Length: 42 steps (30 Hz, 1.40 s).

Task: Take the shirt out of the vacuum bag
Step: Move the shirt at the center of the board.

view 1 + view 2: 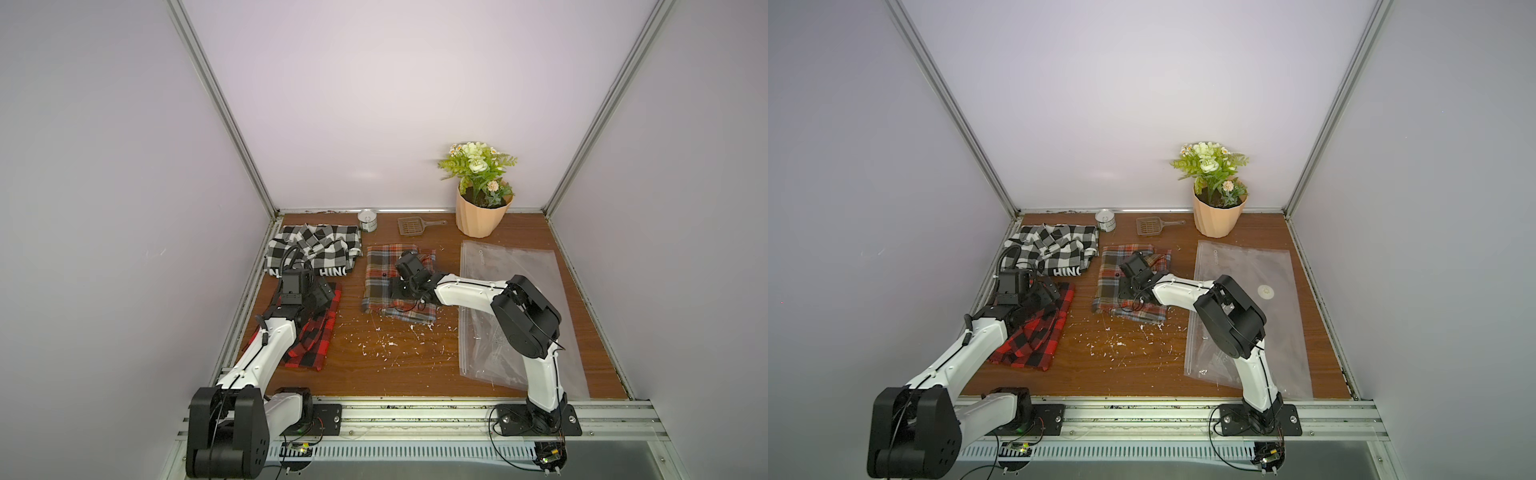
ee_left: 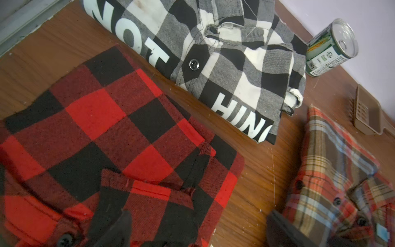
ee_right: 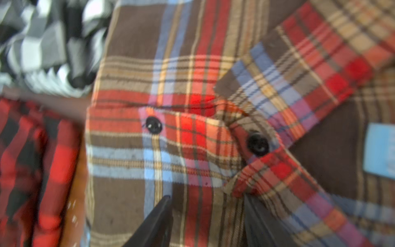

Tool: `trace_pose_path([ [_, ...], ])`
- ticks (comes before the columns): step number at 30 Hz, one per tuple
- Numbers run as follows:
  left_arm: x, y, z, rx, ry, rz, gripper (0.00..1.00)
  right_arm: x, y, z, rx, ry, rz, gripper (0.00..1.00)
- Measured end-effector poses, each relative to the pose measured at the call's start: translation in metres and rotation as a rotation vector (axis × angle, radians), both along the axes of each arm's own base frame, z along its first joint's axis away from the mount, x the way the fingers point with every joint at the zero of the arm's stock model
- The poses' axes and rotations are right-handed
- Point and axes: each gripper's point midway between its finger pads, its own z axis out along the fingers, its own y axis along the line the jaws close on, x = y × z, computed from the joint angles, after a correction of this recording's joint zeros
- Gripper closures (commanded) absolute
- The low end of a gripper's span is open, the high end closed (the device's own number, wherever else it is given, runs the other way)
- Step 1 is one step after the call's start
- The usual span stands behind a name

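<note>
Vacuum bag (image 1: 511, 266) flat, along right table (image 1: 395, 374) edge

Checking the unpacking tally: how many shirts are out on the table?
3: black-and-white shirt far left, red-and-black shirt nearer left, brown plaid shirt mid-table. The vacuum bag looks empty.

This is a robotics lab test cell: plain pale walls (image 1: 374, 104) and aluminium posts (image 1: 224, 108) box in a wood-grain table (image 1: 399, 378). Two white robot arms (image 1: 257, 353) are bolted to a metal rail (image 1: 415, 411) along its front edge. Staged props lie about, among them a vacuum bag (image 1: 507, 262), a tin can (image 1: 368, 220) and a potted plant (image 1: 482, 208).
</note>
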Motion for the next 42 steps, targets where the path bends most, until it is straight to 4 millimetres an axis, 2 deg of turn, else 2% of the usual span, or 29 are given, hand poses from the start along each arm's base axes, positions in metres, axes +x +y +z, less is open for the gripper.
trace_pose_path([
  [4,-0.007,0.002,-0.01,-0.001,0.024,0.012,0.01,0.043,-0.026,0.001,-0.026,-0.026,-0.045,0.41],
  [7,-0.016,0.002,-0.023,-0.004,0.056,0.014,0.02,0.06,-0.038,0.001,-0.053,-0.042,-0.047,0.41],
  [10,-0.026,-0.002,-0.037,-0.02,0.094,-0.003,0.03,0.063,-0.043,0.003,-0.066,-0.049,-0.031,0.4],
  [14,-0.04,-0.013,-0.057,-0.049,0.142,-0.037,0.04,0.053,-0.045,0.015,-0.062,-0.056,0.001,0.36],
  [16,-0.044,-0.019,-0.067,-0.05,0.153,-0.054,0.05,0.048,-0.046,0.033,-0.046,-0.073,0.019,0.35],
  [22,-0.027,-0.044,-0.065,-0.098,0.048,-0.097,0.07,0.035,-0.05,0.113,0.041,-0.189,0.048,0.34],
  [24,-0.021,-0.06,-0.061,-0.129,0.013,-0.127,0.07,0.026,-0.057,0.131,0.061,-0.218,0.049,0.33],
  [26,-0.017,-0.078,-0.059,-0.158,-0.008,-0.164,0.07,0.018,-0.063,0.139,0.07,-0.233,0.048,0.33],
  [29,-0.017,-0.112,-0.057,-0.2,-0.025,-0.242,0.07,0.008,-0.074,0.137,0.068,-0.234,0.042,0.33],
  [33,-0.019,-0.152,-0.055,-0.243,-0.033,-0.328,0.08,0.002,-0.083,0.119,0.043,-0.201,0.036,0.33],
  [36,-0.022,-0.174,-0.054,-0.271,-0.041,-0.378,0.09,0.001,-0.087,0.112,0.032,-0.186,0.032,0.33],
  [42,-0.037,-0.204,-0.053,-0.312,-0.043,-0.463,0.1,0.002,-0.088,0.112,0.035,-0.183,0.032,0.33],
])
